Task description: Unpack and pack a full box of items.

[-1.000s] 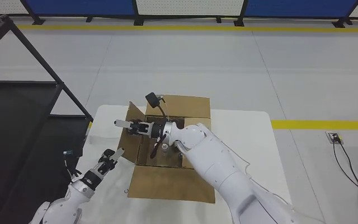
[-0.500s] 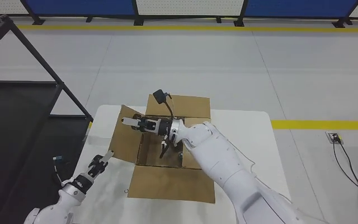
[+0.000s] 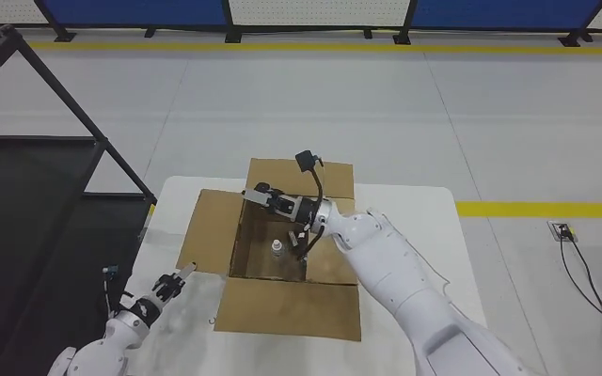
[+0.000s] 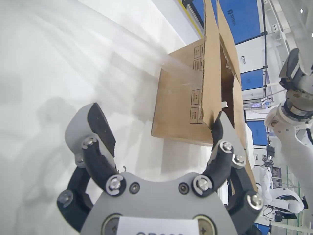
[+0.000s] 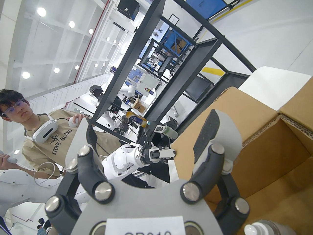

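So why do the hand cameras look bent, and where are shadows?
Right wrist view: ceiling lamps glare as bright spots and the ceiling grid bows, likely a wide lens. Left wrist view: soft grey shadows lie on the white table beside the left gripper. Top view: the cardboard box is dark inside.

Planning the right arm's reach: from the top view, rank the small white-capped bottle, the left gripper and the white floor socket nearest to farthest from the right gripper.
From the right gripper, above the brown cardboard box's far-left corner:
1. Small clear white-capped bottle, inside the box.
2. Left gripper, past the box's left flap.
3. White floor socket, far right, off the table.
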